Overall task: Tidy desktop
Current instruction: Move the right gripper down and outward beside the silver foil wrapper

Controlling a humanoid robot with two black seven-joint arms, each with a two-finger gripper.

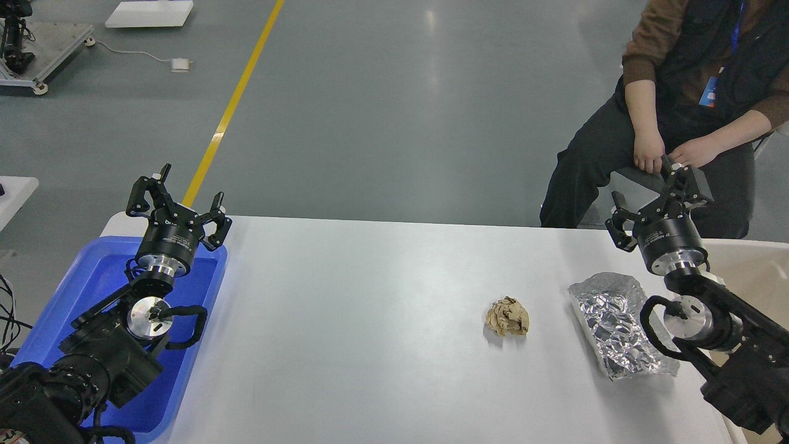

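Observation:
The white desktop (370,320) fills the middle of the head view. On its right half lie a crumpled brown paper ball (507,317) and, further right, a creased silver foil bag (619,325). My left gripper (179,200) hovers open and empty over the far end of the blue tray (74,290) at the desktop's left edge. My right gripper (653,200) is raised above the desktop's far right corner, open, holding nothing, just behind the foil bag.
A beige-white tub (749,271) stands off the desktop's right edge, partly behind my right arm. A seated person (678,117) is close behind the right gripper. Grey floor with a yellow line (234,105) lies beyond the far edge.

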